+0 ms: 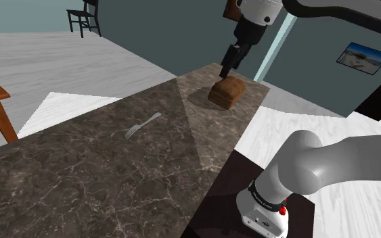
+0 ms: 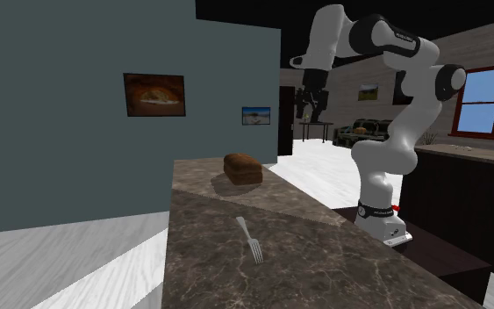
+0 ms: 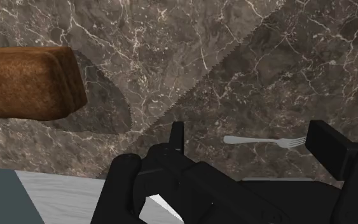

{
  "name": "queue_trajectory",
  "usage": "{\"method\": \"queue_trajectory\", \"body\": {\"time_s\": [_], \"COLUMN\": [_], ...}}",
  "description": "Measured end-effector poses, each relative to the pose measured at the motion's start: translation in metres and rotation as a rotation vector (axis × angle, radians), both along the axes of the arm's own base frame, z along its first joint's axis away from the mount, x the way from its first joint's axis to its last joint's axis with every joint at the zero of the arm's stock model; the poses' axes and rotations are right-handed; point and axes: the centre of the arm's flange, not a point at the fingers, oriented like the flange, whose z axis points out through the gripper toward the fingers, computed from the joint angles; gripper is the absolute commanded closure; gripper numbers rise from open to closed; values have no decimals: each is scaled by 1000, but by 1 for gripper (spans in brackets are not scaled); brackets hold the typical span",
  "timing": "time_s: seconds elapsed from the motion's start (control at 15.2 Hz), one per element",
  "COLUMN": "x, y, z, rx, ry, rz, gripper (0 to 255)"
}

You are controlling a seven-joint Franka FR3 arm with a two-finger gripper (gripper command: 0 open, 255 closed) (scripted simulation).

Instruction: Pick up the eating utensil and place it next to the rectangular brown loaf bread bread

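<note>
Marble counter (image 1: 101,169): one fork (image 1: 143,125), one brown loaf (image 1: 226,91), one hand (image 1: 225,69) spread.

Pincer (image 1: 225,68) hanging over the far end of the dark marble tabletop (image 1: 101,182). A brown loaf (image 1: 226,92) sits well below the pincer and off to one side. A silver fork (image 1: 143,126) lies flat, well apart from the pincer, toward the shoulder view's lower left.

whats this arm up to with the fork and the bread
The arm's gripper hangs open in the air above the far end of the marble counter, high up and off to the side of the brown loaf, and holds nothing. The fork lies flat near the middle of the counter, well apart from the loaf and untouched. Picking it up and setting it beside the loaf is not yet done.
</note>
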Motion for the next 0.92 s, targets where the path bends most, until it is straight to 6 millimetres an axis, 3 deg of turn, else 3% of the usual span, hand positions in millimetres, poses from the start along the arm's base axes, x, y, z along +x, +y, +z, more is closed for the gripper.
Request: {"method": "queue_trajectory", "body": {"time_s": [0.33,0.92], "x": [24,102], "y": [-1,11], "z": [-29,-112], "rx": [3,10], "ry": [3,8], "rz": [116,467], "gripper": [0,0]}}
